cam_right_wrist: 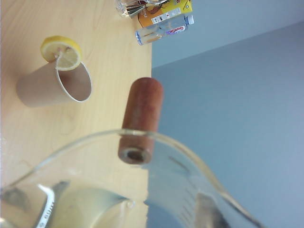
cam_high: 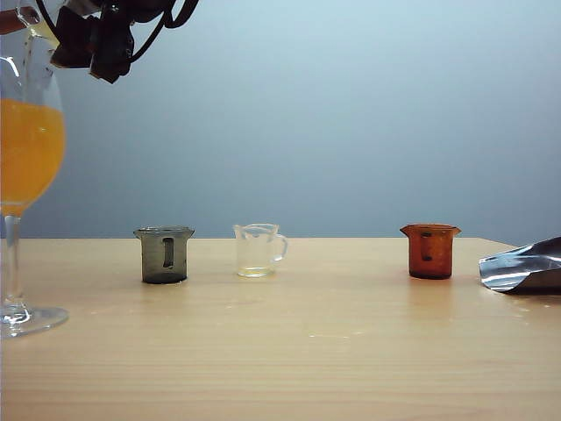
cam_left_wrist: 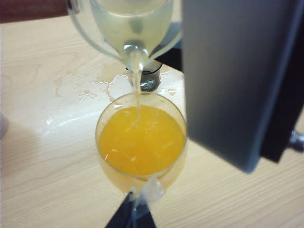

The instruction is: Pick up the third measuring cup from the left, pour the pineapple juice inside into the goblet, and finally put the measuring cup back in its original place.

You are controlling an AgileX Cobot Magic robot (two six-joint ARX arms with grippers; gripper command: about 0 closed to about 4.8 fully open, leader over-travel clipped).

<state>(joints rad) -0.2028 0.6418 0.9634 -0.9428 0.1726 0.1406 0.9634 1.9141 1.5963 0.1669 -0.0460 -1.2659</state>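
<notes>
The wall behind is plain blue-grey and the table (cam_high: 289, 351) is pale wood, wet with splashes (cam_left_wrist: 97, 88) just beyond the goblet (cam_left_wrist: 100, 124) in the left wrist view.

The right gripper (cam_high: 74, 39) has reached across to the far left of the exterior view. It holds the third measuring cup (cam_left_wrist: 130, 23) tipped above the goblet, and its jaws look to be pinching the cup, though the pads themselves are hidden. A thin thread of pineapple juice (cam_left_wrist: 137, 80) falls from the cup's lip into the orange drink (cam_left_wrist: 142, 140). The left gripper (cam_left_wrist: 237, 80) shows as a grey slab beside the goblet, and its jaws are shut on nothing.

Several things could go wrong from here:
- **Missed stream:** it is narrow, so a small drift of the wrist would send it over the rim to join the splashes.
- **Surge:** tipping harder could splash the drink out.
- **Tipping the glass:** the goblet is tall and fairly full, and a knock from the cup on the way out might topple it.
- **Wrong place:** the cup's spot should be the gap between the clear handled cup (cam_high: 259, 250) and the red-brown cup (cam_high: 430, 251). Setting it down by the smoky grey cup (cam_high: 164, 254) would be a mistake.

As for writing:
- **Bottle:** a clear bottle (cam_right_wrist: 164, 29) at the table's edge carries a red word, too small to read for sure.
- **Yellow pack:** the pack (cam_right_wrist: 164, 12) beside the bottle is illegible.
- **Held cup:** it has faint graduation marks and raised lettering that I cannot make out.
</notes>
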